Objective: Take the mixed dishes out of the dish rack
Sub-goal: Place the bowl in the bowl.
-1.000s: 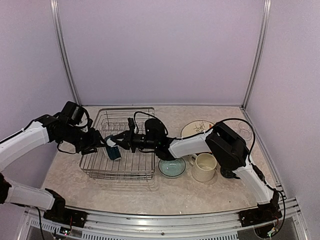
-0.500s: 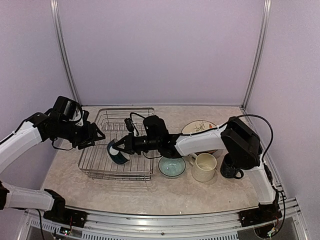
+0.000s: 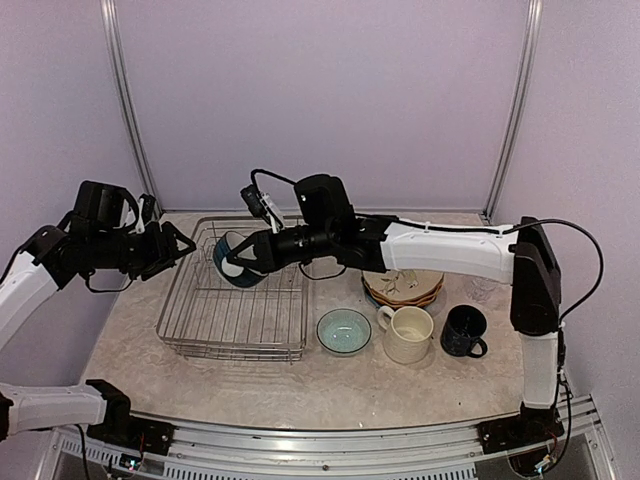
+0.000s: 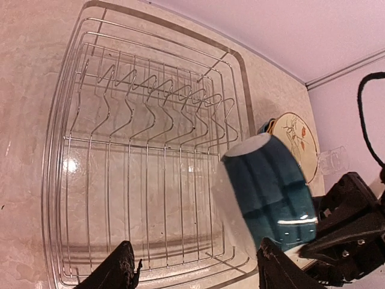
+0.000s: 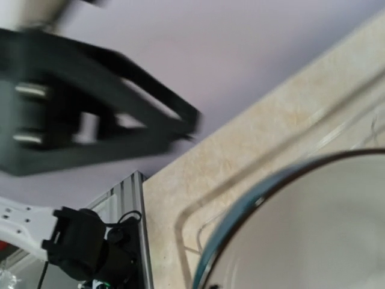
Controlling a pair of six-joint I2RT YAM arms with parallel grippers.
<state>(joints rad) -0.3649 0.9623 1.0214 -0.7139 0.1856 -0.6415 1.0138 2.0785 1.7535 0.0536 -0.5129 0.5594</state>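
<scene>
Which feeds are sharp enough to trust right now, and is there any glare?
Right wrist: blurred, pincer finger smeared, held bowl rim soft. Left wrist: sharp, small highlight on the bowl glaze, bright spot seen through the dish rack. Top external: evenly lit, crisp.

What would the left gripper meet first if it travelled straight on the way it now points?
Probably the dark blue, white-lined bowl held by the right gripper above the silver wire dish rack; depth is unclear, so the left gripper might instead reach the rack.
</scene>
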